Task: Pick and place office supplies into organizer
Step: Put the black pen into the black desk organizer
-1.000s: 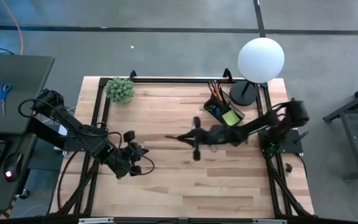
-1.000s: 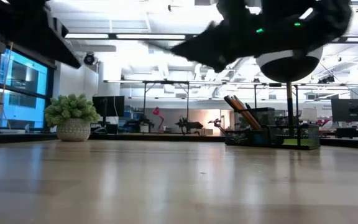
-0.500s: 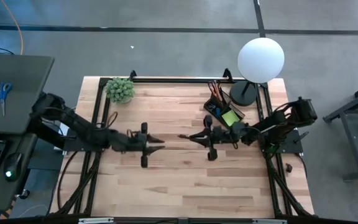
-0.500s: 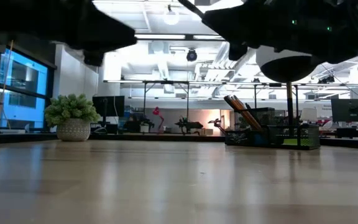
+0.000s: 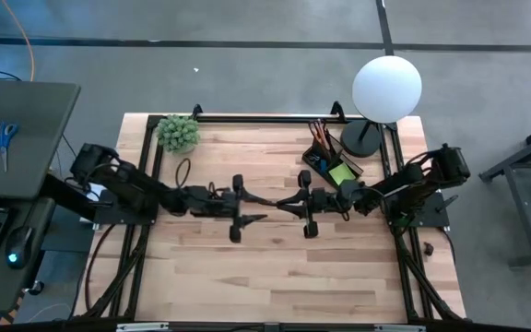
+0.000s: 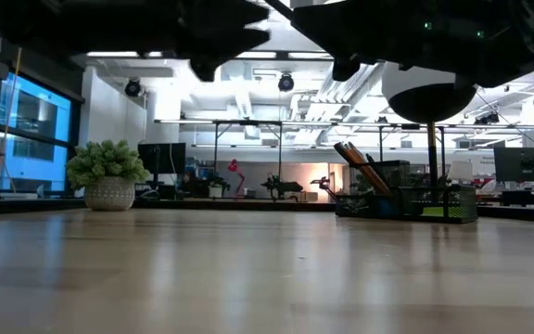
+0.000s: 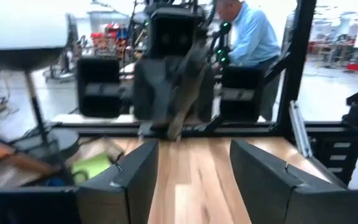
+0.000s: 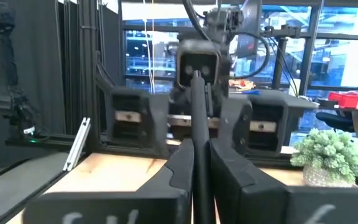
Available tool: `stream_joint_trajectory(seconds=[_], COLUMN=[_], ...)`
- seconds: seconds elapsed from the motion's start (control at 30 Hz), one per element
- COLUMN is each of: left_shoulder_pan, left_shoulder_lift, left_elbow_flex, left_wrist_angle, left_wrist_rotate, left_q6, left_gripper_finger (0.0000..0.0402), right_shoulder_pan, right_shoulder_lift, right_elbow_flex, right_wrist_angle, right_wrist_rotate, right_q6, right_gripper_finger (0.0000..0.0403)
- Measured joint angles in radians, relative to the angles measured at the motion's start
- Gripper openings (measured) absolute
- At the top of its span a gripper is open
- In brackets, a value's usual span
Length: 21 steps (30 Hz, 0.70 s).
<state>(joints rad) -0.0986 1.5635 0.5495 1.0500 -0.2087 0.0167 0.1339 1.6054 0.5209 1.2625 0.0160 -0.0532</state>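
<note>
1. The small green potted plant [image 5: 178, 133] in its pale pot stands at the far left corner of the light wooden table [image 5: 247, 267], well behind the left pincer and apart from it.
2. The left pincer [image 5: 264, 199] reaches to mid-table above the wood; its two dark fingers [image 7: 135, 171] are spread, with bare table between them and nothing held.
3. The right pincer [image 5: 280, 202] faces it tip to tip, just beside it. Its fingers [image 8: 185, 165] are pressed together on a thin black pen [image 8: 199, 134] that sticks out forward between them.
4. The small black rectangular desk organizer [image 5: 332, 160] sits behind the right pincer's arm, holding orange and wooden pencils [image 5: 318, 132] and a lime-green sticky-note pad [image 5: 342, 173].
5. The white globe lamp [image 5: 386, 88] stands just beyond the organizer.
</note>
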Motion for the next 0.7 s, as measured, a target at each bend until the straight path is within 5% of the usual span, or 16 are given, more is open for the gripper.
stream_joint_trajectory(seconds=[0.3,0.7], left_shoulder_pan=[0.0,0.001], left_shoulder_lift=[0.027,0.028], left_elbow_flex=[0.07,0.07], left_wrist_angle=[-0.005,0.0], left_wrist_rotate=[0.015,-0.022], left_q6=[0.029,0.031], left_gripper_finger=[0.0151,0.0047], right_shoulder_pan=[-0.004,-0.003], right_shoulder_lift=[-0.001,-0.002], right_elbow_flex=[0.002,0.004], right_wrist_angle=[-0.037,-0.085], right_wrist_rotate=[0.001,0.014], right_q6=[0.0,0.0], right_gripper_finger=[0.0029,0.0029])
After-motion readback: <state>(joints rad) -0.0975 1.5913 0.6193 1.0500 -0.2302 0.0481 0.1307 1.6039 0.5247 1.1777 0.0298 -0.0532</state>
